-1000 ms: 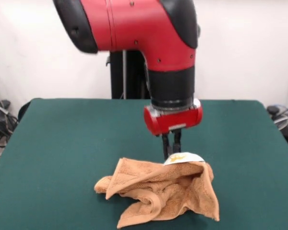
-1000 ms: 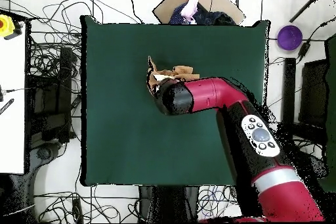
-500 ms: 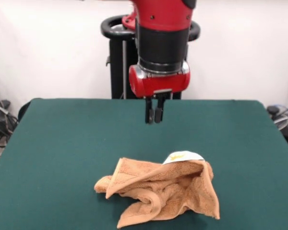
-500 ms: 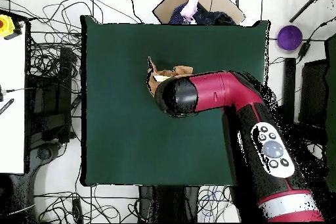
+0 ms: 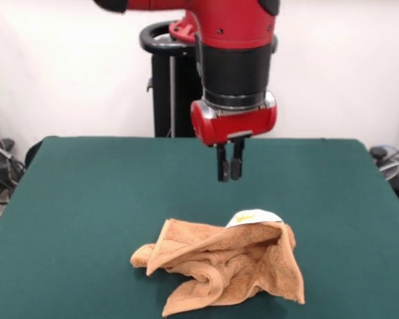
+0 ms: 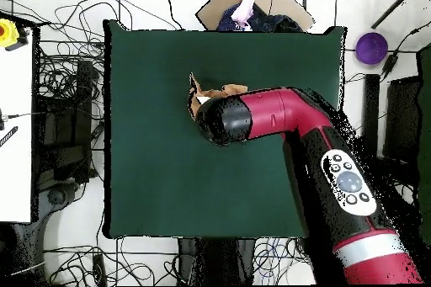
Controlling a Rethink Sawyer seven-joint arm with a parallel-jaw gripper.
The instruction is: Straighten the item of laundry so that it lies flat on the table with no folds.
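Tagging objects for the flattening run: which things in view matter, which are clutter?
Job:
towel, crumpled
table
gripper, shut, above the towel

Clutter:
purple round thing off the table
cardboard box beyond the table edge
cables on the floor

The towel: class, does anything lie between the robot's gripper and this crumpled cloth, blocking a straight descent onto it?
Nothing visible does. The gripper hangs in open air above the towel, fingers close together and holding nothing. Only bare table surrounds the crumpled heap, whose white tag faces up just below the gripper.
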